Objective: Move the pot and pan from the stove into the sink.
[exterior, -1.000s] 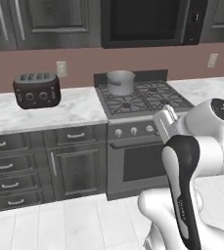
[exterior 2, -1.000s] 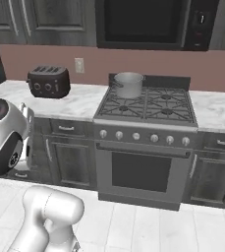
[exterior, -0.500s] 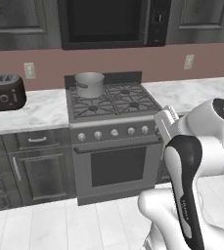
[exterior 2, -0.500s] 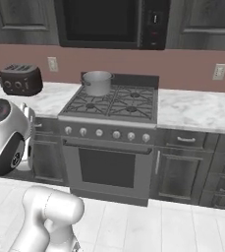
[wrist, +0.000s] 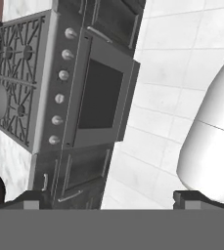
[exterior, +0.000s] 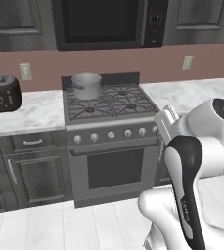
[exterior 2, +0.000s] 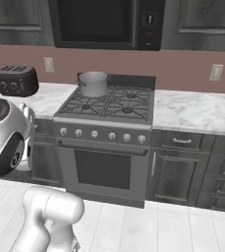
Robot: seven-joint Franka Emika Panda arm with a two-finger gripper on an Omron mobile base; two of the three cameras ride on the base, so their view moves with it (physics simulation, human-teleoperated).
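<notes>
The pot (exterior: 86, 85) sits on the far left burner of the stove (exterior: 108, 105), its short handle pointing left. The stove stands between two stretches of marble counter (exterior: 25, 114), with a dark toaster (exterior: 1, 93) on the left stretch and a microwave (exterior: 103, 22) above the range. The claw (wrist: 108, 197) hangs well short of the stove, its two tips set wide apart with nothing between them.

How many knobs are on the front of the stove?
6, in one row across the stove front, above the oven door: from the leftmost knob to the rightmost knob.
</notes>
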